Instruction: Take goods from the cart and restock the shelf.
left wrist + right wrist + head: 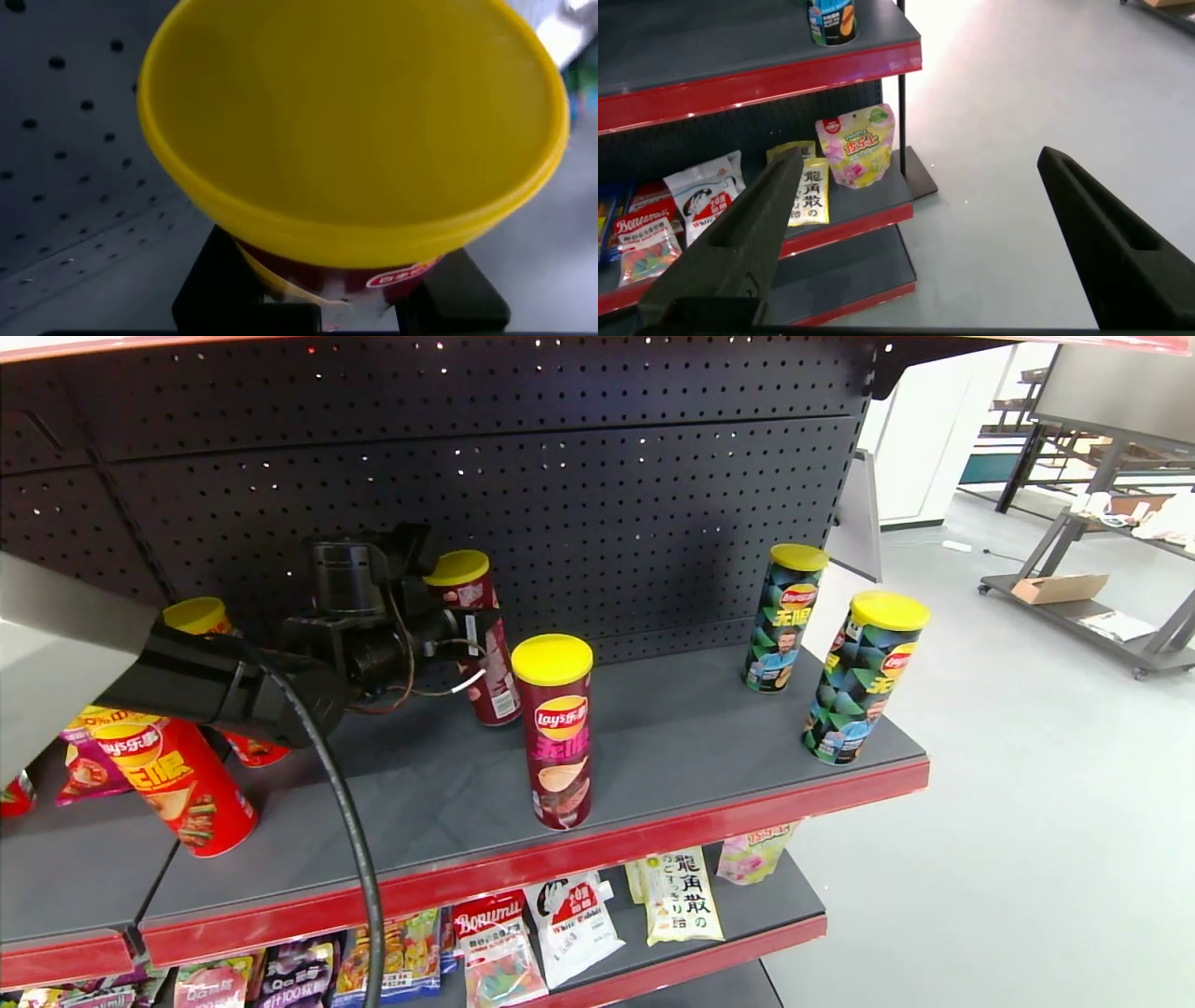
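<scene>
Placement step judged under way: past the front can [558,733], the left gripper [467,637] fingers clamp a maroon can [492,686] at the rear of the shelf [672,737], next needing a clean, upright release; right gripper [920,163] fingers apart.

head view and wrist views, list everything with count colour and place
front maroon can: one, maroon, yellow lid, shelf front
back maroon can: one, maroon, yellow lid, shelf back, in left gripper
green cans: two, green-black, yellow lids, shelf right end
red cans: two, red, shelf left end
pink bag: one, pink, shelf left edge
snack bags: many, mixed colours, lower shelf
left gripper: one, black, shut on back maroon can
right gripper: one, black, open, near lower shelf
</scene>
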Robot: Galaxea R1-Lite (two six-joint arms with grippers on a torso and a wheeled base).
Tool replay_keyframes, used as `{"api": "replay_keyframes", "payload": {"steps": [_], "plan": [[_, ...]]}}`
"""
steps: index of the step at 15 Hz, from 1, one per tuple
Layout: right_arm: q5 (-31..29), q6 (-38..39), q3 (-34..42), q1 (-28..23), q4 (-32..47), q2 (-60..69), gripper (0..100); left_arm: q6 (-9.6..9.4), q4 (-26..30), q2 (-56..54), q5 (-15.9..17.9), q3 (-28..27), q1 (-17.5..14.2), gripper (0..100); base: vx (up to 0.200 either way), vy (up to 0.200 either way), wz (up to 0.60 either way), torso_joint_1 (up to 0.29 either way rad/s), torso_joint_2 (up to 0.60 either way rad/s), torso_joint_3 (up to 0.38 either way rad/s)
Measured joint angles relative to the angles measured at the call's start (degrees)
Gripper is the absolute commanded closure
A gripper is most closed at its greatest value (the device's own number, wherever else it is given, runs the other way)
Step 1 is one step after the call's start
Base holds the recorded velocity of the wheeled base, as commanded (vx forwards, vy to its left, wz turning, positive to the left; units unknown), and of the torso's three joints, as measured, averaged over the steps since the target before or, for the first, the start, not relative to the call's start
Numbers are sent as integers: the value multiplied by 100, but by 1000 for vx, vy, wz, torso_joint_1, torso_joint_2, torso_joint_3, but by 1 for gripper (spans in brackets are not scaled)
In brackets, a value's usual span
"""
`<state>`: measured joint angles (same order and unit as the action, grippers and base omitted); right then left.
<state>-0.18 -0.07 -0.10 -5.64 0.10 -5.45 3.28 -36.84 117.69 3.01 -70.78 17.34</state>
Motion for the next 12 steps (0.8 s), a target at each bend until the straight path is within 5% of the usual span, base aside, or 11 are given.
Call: {"api": "replay_keyframes", "payload": {"steps": [3, 12], "plan": [[0, 0, 0, 0, 0, 0, 0, 132, 121, 222, -129, -227, 99, 100, 0, 0, 0, 0, 0, 0], [0, 2, 0, 2, 0, 0, 0, 145, 68, 681, -416, -785, 405, 100, 0, 0, 0, 0, 0, 0]]}}
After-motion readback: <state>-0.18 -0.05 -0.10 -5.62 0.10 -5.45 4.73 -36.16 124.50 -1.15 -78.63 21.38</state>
